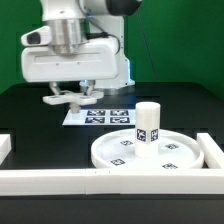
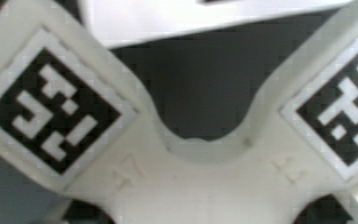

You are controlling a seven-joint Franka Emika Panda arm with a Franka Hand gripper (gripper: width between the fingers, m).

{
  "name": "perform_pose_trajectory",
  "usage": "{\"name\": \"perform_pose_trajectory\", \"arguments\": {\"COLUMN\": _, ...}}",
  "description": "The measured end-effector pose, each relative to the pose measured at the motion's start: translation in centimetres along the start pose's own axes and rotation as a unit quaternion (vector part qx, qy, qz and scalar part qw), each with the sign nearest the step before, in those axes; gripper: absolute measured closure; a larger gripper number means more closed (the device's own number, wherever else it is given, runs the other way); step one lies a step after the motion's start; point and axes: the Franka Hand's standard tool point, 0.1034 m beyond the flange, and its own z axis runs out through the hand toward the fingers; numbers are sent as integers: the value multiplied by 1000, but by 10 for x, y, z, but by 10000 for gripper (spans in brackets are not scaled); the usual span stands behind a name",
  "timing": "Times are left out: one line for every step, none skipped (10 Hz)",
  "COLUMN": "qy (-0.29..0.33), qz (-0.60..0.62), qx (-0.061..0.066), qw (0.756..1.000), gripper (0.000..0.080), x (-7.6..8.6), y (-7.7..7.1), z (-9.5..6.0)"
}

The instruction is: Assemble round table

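The large rimmed round disc [image 1: 150,153] lies flat on the black table at the exterior view's right. The short cylindrical leg [image 1: 148,122] stands upright on it, tags facing out. My gripper [image 1: 72,93] hangs at the exterior view's left, shut on the white cross-shaped base [image 1: 66,98], which it holds just above the table. In the wrist view the base [image 2: 176,160] fills the frame, with two tagged arms spreading away from my gripper [image 2: 197,208]. The fingertips themselves are mostly hidden by the base.
The marker board [image 1: 108,115] lies flat behind the disc, beside my gripper. Long white border rails run along the front [image 1: 90,182], the right [image 1: 212,150] and the left [image 1: 4,146]. A green wall stands behind.
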Motion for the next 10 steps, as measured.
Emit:
{"name": "perform_pose_trajectory", "arguments": {"qy": 6, "qz": 17, "qx": 8, "qw": 1000, "gripper": 347, "x": 8, "y": -28, "z": -3}}
{"name": "perform_pose_trajectory", "arguments": {"qy": 4, "qz": 40, "qx": 15, "qw": 999, "gripper": 347, "x": 21, "y": -54, "z": -9}}
{"name": "perform_pose_trajectory", "arguments": {"qy": 5, "qz": 53, "qx": 20, "qw": 998, "gripper": 347, "x": 41, "y": -81, "z": -19}}
{"name": "perform_pose_trajectory", "arguments": {"qy": 10, "qz": 45, "qx": 20, "qw": 999, "gripper": 347, "x": 43, "y": -79, "z": -18}}
{"name": "perform_pose_trajectory", "arguments": {"qy": 7, "qz": 46, "qx": 19, "qw": 999, "gripper": 347, "x": 41, "y": -79, "z": -17}}
{"name": "perform_pose_trajectory", "arguments": {"qy": 7, "qz": 45, "qx": 20, "qw": 999, "gripper": 347, "x": 41, "y": -79, "z": -17}}
{"name": "perform_pose_trajectory", "arguments": {"qy": 7, "qz": 45, "qx": 19, "qw": 999, "gripper": 347, "x": 41, "y": -79, "z": -17}}
{"name": "perform_pose_trajectory", "arguments": {"qy": 6, "qz": 41, "qx": 20, "qw": 999, "gripper": 347, "x": 42, "y": -82, "z": -18}}
{"name": "perform_pose_trajectory", "arguments": {"qy": 1, "qz": 20, "qx": 21, "qw": 1000, "gripper": 347, "x": 49, "y": -96, "z": -26}}
{"name": "perform_pose_trajectory", "arguments": {"qy": 6, "qz": 16, "qx": 27, "qw": 999, "gripper": 347, "x": 60, "y": -110, "z": -34}}
